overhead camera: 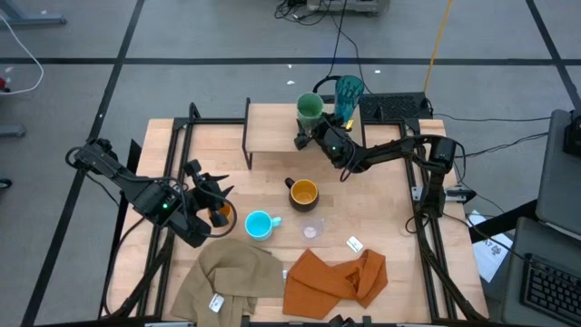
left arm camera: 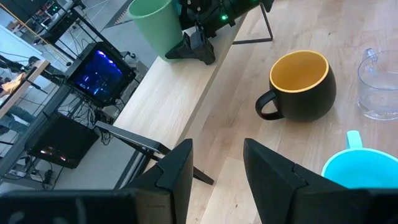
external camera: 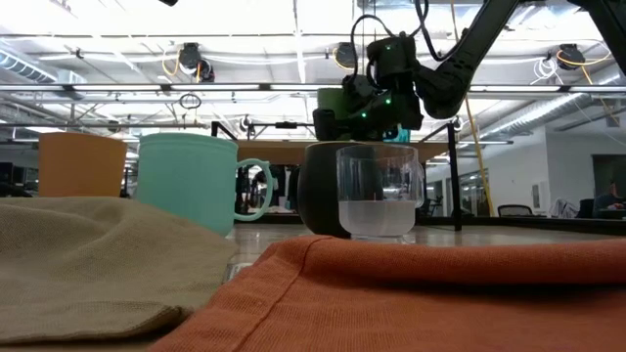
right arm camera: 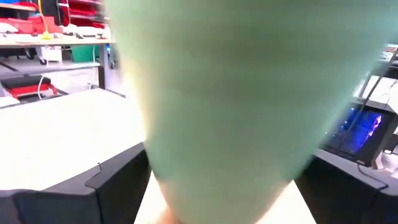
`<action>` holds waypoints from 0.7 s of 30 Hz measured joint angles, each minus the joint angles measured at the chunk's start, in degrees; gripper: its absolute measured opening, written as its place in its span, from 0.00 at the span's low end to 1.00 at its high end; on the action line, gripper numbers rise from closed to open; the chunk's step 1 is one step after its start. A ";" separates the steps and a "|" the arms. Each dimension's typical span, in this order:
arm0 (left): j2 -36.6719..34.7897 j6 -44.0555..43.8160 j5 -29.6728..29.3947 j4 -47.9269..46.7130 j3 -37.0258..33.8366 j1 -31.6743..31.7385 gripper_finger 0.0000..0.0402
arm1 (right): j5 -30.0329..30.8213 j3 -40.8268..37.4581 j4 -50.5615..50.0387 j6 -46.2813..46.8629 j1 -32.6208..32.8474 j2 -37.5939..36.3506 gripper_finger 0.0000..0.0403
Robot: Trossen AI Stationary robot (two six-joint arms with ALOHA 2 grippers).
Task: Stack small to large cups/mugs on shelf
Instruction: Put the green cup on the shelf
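Currently right gripper (overhead camera: pixel 311 130) has green cup (overhead camera: pixel 310 107) between wide fingers, upright on shelf (overhead camera: pixel 272 136).

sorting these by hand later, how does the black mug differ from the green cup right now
The black mug has a handle and a yellow inside; the green cup has no handle and is green all over. The black mug stands on the tabletop, untouched; the green cup stands on the shelf between the right claw fingers. Both stand upright.
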 joint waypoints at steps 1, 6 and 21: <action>0.00 0.02 0.02 0.00 0.00 0.00 0.36 | -0.02 0.01 0.08 0.00 0.01 0.00 0.88; 0.00 0.00 0.00 0.00 0.00 0.00 0.36 | 0.01 0.01 0.47 -0.04 0.02 0.00 0.88; 0.00 0.00 0.02 0.00 0.00 0.00 0.36 | -0.04 0.01 0.40 -0.42 0.10 0.00 0.88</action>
